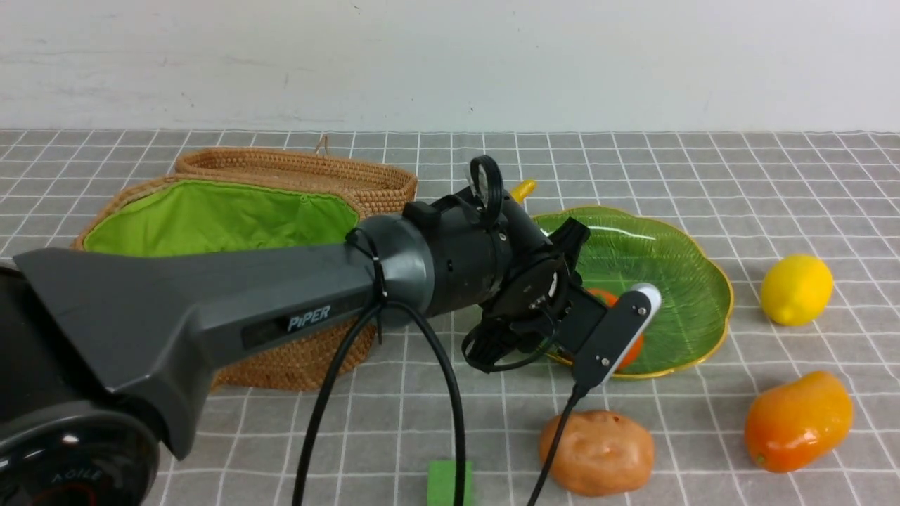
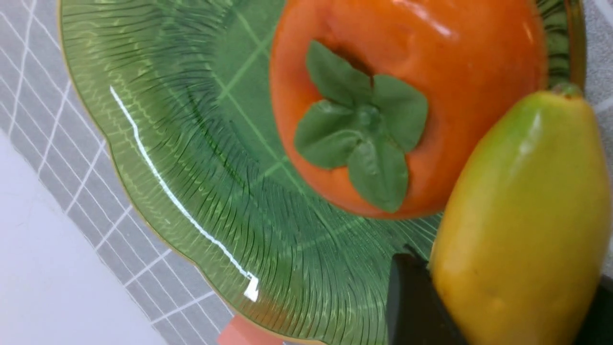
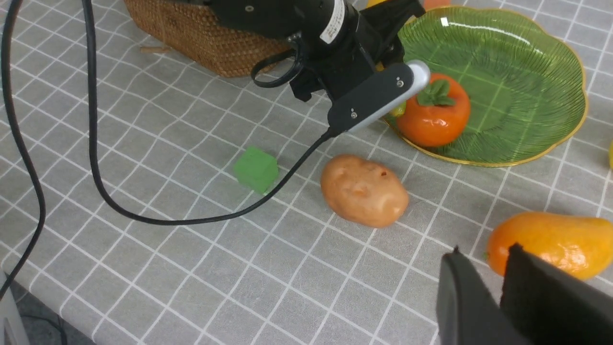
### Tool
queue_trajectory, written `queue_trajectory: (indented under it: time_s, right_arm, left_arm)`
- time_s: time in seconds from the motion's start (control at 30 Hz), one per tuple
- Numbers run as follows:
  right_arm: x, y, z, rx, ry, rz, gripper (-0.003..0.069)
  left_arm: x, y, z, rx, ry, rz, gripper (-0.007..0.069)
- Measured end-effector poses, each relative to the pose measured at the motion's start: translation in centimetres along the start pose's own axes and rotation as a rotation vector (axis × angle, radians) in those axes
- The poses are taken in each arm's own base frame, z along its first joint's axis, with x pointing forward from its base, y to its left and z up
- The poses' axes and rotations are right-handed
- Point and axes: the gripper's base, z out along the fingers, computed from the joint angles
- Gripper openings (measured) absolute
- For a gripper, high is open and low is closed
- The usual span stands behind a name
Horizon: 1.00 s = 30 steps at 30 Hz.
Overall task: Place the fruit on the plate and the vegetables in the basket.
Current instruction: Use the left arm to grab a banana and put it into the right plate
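Note:
My left gripper (image 1: 555, 246) is shut on the yellow banana (image 2: 522, 230) and holds it over the near-left part of the green plate (image 1: 675, 246). The banana's tip (image 1: 524, 188) shows behind the wrist. The orange persimmon (image 2: 431, 72) with its green leaf cap lies on the plate right beside the banana. The lemon (image 1: 796, 289) and the orange mango (image 1: 798, 420) lie on the table right of the plate. The brown potato (image 1: 596, 453) lies in front of the plate. The wicker basket (image 1: 295, 358) stands open at the left. My right gripper (image 3: 483, 256) is part open and empty, hovering near the mango (image 3: 550, 242). No eggplant or radish shows.
A small green cube (image 1: 446, 483) lies on the checked cloth near the front edge, left of the potato. The left arm's black cable (image 1: 450, 393) hangs over the table between the basket and the potato. A white wall runs along the back.

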Motion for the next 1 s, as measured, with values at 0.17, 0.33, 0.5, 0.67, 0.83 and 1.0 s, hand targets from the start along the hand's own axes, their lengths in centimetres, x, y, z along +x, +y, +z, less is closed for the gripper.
queue_trajectory:
  time_s: [0.17, 0.33, 0.5, 0.67, 0.83, 1.0]
  right_arm:
    - [0.0, 0.0, 0.0, 0.000, 0.000, -0.026, 0.0141]
    - [0.0, 0.0, 0.0, 0.000, 0.000, -0.035, 0.0141]
    - [0.0, 0.0, 0.0, 0.000, 0.001, -0.038, 0.0141]
    - [0.0, 0.0, 0.0, 0.000, 0.004, -0.038, 0.0141]
    - [0.0, 0.0, 0.0, 0.000, 0.004, -0.038, 0.0140]
    - [0.0, 0.0, 0.0, 0.000, 0.008, -0.032, 0.0140]
  left_arm:
    - [0.0, -0.1, 0.1, 0.010, -0.008, -0.020, 0.0344]
    - [-0.3, -0.2, 0.3, 0.016, -0.035, -0.067, 0.0414]
    - [-0.4, -0.2, 0.3, 0.014, -0.043, -0.080, 0.0429]
    - [-0.4, -0.1, 0.3, 0.000, -0.047, -0.080, 0.0430]
    - [-0.4, 0.2, -0.1, -0.011, -0.055, -0.095, 0.0427]
    - [-0.1, 1.5, -4.7, 0.020, -0.111, -0.470, 0.0287]
